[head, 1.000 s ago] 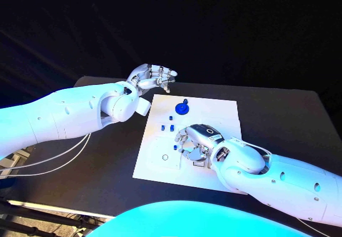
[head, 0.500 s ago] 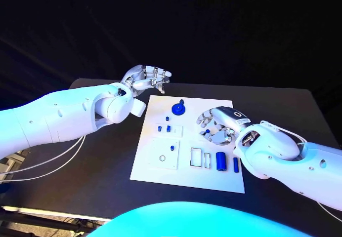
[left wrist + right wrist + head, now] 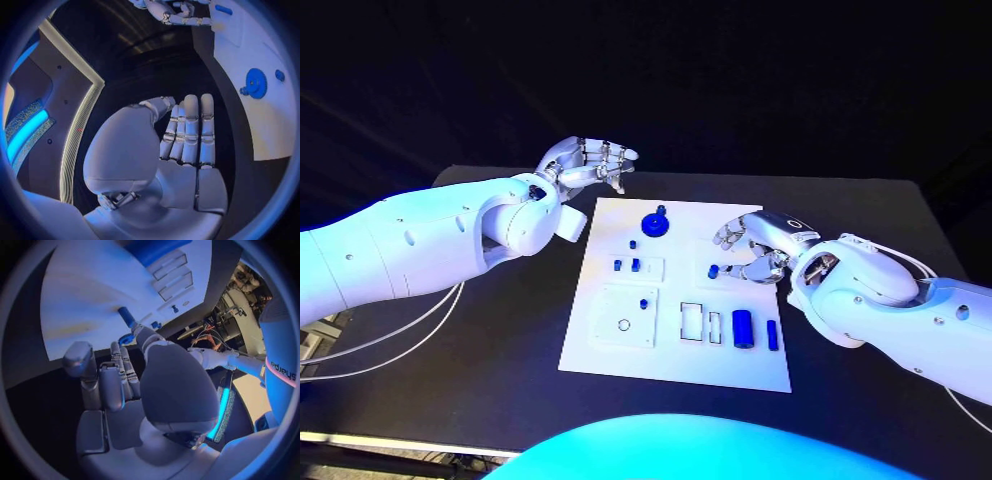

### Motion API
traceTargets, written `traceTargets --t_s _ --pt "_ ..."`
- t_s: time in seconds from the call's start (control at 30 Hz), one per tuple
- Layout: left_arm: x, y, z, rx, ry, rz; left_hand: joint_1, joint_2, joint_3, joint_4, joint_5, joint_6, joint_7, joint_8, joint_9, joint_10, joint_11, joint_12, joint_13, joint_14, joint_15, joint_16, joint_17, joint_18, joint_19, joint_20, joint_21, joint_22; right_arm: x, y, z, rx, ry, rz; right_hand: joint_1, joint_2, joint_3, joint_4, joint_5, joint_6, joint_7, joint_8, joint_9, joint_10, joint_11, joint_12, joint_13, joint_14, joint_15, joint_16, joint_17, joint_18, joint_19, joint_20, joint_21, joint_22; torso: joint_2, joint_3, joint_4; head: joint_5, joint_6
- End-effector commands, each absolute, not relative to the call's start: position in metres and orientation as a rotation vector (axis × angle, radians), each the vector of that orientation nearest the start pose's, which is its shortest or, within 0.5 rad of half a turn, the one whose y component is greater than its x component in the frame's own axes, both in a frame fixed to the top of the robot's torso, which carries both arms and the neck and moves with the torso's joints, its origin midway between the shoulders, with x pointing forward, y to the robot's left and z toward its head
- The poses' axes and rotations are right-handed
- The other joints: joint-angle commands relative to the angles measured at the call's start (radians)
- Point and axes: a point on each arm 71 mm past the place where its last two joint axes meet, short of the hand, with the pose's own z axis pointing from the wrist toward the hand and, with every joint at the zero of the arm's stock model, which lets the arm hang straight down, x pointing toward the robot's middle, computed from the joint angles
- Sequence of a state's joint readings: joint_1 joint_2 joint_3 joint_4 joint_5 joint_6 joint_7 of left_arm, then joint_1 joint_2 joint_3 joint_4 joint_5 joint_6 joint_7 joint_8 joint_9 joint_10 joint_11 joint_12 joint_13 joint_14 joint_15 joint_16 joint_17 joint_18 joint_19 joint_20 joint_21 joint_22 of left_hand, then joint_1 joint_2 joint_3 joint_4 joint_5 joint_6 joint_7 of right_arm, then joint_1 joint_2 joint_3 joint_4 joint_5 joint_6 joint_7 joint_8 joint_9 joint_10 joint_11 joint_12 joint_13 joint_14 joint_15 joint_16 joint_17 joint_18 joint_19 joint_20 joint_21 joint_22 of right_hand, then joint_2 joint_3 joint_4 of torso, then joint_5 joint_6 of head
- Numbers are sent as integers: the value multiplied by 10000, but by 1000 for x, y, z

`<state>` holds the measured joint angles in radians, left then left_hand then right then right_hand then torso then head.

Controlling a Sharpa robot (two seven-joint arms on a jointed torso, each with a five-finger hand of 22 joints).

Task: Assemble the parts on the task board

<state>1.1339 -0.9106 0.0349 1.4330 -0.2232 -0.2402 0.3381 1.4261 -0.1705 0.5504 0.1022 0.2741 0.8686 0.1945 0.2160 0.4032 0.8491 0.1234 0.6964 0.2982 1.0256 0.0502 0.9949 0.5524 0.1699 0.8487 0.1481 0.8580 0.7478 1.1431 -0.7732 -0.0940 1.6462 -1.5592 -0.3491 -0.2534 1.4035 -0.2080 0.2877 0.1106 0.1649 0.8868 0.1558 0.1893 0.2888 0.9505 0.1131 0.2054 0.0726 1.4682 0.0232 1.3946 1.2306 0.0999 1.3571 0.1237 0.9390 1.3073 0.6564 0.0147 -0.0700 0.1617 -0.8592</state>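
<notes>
Head view: the right hand point(image 3: 759, 248) is beside a small blue peg point(image 3: 714, 270) standing on the task board point(image 3: 750, 365), right of centre. The left hand point(image 3: 589, 160) hovers off the board's far-left corner, fingers point(image 3: 620, 155) apart and lightly curled, empty.

Left wrist view: fingers point(image 3: 190, 125) straight, side by side, holding nothing; one blue gear point(image 3: 255, 83) on the board.

Right wrist view: peg point(image 3: 127, 316) standing by the thumb tip.

Judgement: bring the fingers around the standing peg, then close to grip it. Two blue cylinders point(image 3: 743, 326) lie at the near right.
</notes>
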Motion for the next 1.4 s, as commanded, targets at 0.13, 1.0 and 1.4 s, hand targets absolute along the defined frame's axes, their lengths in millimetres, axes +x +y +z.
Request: traceTargets --t_s 0.13,1.0,1.4 --pt "499 264 -188 -9601 14725 -14172 -87 3 -51 20 22 -102 1 -55 -20 -75 12 -61 -22 -33 44 -68 -14 126 -26 40 -74 -16 439 -129 -225 -2940 17860 6887 162 29 -87 48 46 113 10 -40 3 -2 -17 136 -5 303 38 23 9 114 36 23 2 326 2 -1 9 -6 -48" --pt "499 262 -188 -9699 14827 -14294 -107 16 -65 42 13 -77 1 -39 -17 -80 14 -57 -31 -36 49 -71 -15 126 -28 48 -93 -27 441 -117 -242 -3342 18300 6559 247 7 2068 422 39 1212 57 13 21 1263 -151 322 -74 352 -89 148 56 0 373 -102 653 693 1 -17 12 -12 -88" --pt "499 263 -190 -10108 14829 -14447 -126 25 -77 61 5 -64 1 -30 -16 -75 14 -49 -35 -37 52 -71 -15 126 -28 53 -107 -36 442 -118 -239 -2765 17702 6673 114 387 3319 183 21 1640 -135 372 316 2245 -403 374 82 385 -290 233 139 -57 510 -267 1035 927 -9 -14 17 -11 -119"
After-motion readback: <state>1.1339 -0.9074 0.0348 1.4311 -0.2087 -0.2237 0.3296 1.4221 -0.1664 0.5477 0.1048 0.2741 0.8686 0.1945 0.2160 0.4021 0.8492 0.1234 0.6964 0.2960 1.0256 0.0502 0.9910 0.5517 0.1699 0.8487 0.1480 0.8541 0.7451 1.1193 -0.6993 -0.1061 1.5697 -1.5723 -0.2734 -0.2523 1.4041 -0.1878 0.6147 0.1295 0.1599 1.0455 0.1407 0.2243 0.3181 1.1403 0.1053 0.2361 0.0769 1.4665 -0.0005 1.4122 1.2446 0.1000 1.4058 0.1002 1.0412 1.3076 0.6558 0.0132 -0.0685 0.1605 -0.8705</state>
